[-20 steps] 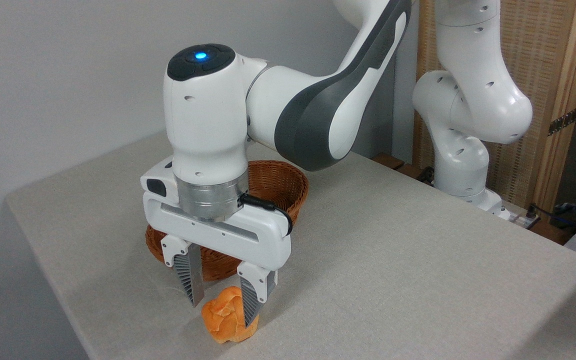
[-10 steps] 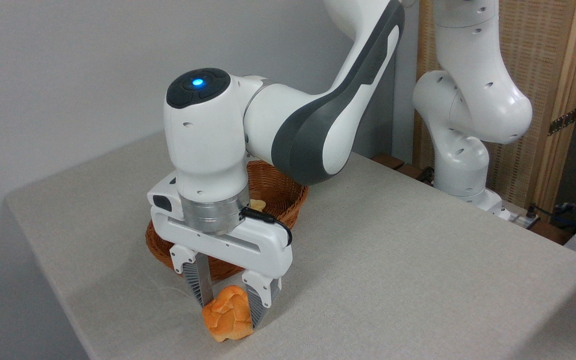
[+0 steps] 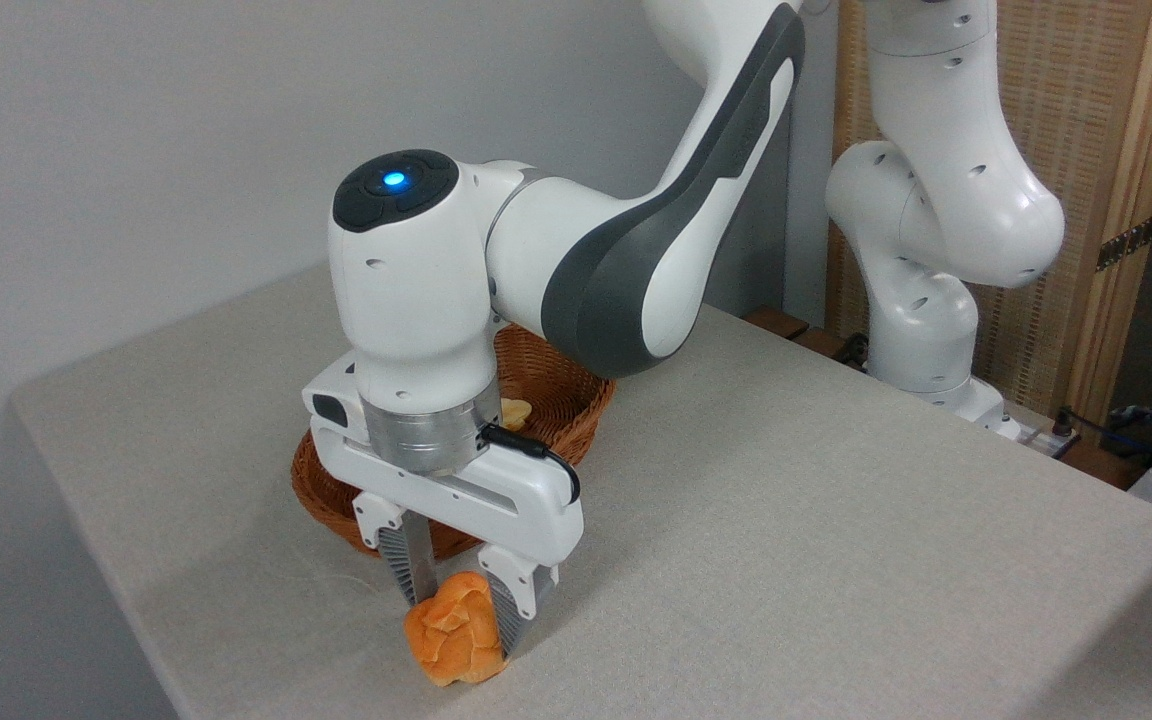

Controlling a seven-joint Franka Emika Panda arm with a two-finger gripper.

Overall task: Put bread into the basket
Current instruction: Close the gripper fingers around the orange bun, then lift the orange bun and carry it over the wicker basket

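Observation:
The bread [image 3: 453, 640], a small knobbly orange-golden bun, rests on the table near the front edge. My gripper [image 3: 461, 620] points straight down over it, and its two ribbed fingers stand to the left and right of the bun, not yet squeezing it. Directly behind the gripper stands the brown wicker basket [image 3: 576, 405], largely hidden by my wrist. A pale piece of something [image 3: 514, 410] shows inside the basket beside the wrist.
The grey table [image 3: 786, 520] stretches wide to the right of the bun. Its front-left edge runs close beside the bun. The arm's white base [image 3: 921, 330] stands at the table's far right, before a wooden screen.
The gripper has come down around the bun and its fingers have only just begun to close from wide apart. The bun looks about the same shape as before.

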